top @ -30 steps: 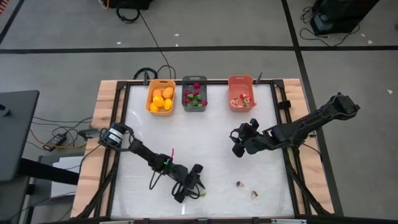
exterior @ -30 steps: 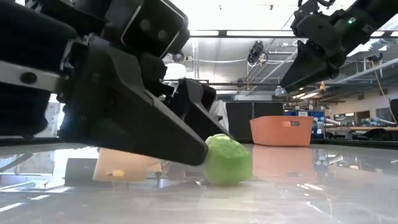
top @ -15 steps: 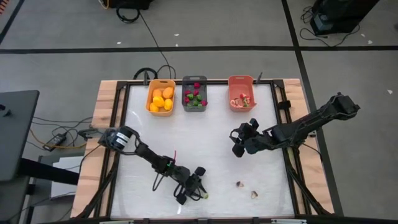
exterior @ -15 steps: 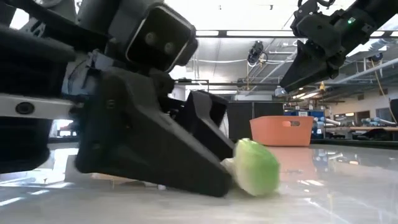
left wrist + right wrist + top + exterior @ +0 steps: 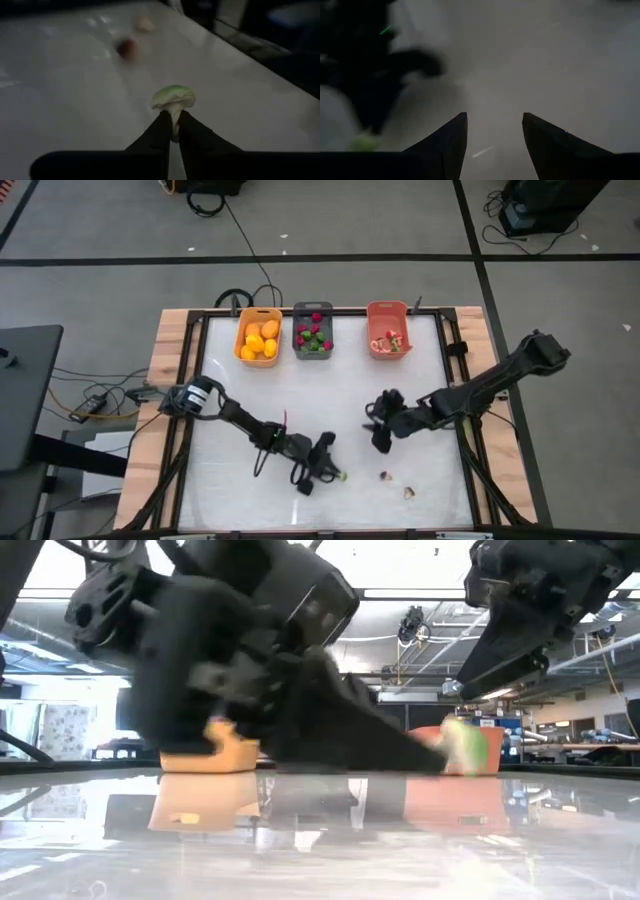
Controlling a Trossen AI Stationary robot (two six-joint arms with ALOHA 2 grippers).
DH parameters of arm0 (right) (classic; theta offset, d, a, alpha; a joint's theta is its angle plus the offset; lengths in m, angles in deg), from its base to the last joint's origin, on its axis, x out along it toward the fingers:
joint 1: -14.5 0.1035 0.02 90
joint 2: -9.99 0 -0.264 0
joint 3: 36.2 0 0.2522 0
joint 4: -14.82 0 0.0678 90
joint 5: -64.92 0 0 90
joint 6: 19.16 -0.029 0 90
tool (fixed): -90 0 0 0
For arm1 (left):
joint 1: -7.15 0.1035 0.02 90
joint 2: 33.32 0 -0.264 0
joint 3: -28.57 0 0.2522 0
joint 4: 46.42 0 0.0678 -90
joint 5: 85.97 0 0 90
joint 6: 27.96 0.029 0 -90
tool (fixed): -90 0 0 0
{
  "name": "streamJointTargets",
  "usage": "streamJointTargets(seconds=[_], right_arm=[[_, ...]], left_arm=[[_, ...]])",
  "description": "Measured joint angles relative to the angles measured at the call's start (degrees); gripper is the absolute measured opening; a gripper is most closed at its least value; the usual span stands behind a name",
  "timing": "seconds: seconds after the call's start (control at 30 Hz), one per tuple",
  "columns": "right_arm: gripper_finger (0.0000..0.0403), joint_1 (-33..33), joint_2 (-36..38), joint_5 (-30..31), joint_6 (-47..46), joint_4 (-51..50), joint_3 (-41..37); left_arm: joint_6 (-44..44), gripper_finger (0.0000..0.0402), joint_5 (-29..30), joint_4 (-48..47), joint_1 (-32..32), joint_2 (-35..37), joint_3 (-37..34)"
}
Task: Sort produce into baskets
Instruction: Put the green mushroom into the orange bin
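Here, green piece (image 5: pixel 173 97): a pale green, leafy-looking toy pinched by its whitish stem between the left claw's tips; in the high view it sits at about 6 o'clock on the surface, lifted off it in the low view (image 5: pixel 462 746).
Left claw (image 5: pixel 322 469): narrow, clamped on the green piece's stem; its arm runs in from the 9 o'clock side.
Right claw (image 5: pixel 384 425): fingers spread wide with nothing between them (image 5: pixel 493 131), hovering above the surface at about 4 o'clock of centre, arm reaching in from the 3 o'clock edge.
Loose produce: a small reddish piece (image 5: pixel 384 475) and a pale pinkish slice (image 5: pixel 408 492) lie near the 5 o'clock edge, well apart from both claws.
Yellow-orange basket (image 5: pixel 243 331): at the 11 o'clock part of the far edge, holding yellow-orange fruits (image 5: pixel 262 339).
Dark grey basket (image 5: pixel 298 313): just beside it at 12 o'clock, with red-pink and green bits (image 5: pixel 314 334) inside.
Salmon-coral basket (image 5: pixel 376 314): at 1 o'clock, apart from the grey one, with a few pieces (image 5: pixel 390 342) inside.
Surface (image 5: pixel 330 395): white, framed by a dark rail and wooden borders; the wide middle band between the baskets and the claws lies bare.
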Motion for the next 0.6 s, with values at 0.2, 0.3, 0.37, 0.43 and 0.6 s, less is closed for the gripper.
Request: streamJointTargets(seconds=[0.2,0.3,0.37,0.43,0.6], right_arm=[[0.0202,3.1,-5.3,-5.3,1.2,8.9,0.0],[0.0202,4.2,-5.8,-5.3,-0.5,9.7,0.0],[0.0202,4.8,-5.8,-5.3,-1.4,10.6,0.0],[0.0202,5.2,-5.8,-5.1,-1.5,11.6,0.0],[0.0202,5.5,-5.8,-4.9,-2.0,12.6,0.0]], left_arm=[[0.4,0.0036,4.7,4.5,3.6,0.5,0.0],[-1.6,0.0035,6.0,6.8,5.2,0.6,0.0],[-2.8,0.0035,6.8,6.9,6.0,0.6,0.0],[-3.1,0.0035,7.2,7.1,6.5,0.6,0.0],[-2.7,0.0035,7.5,9.5,6.9,0.6,0.0]])
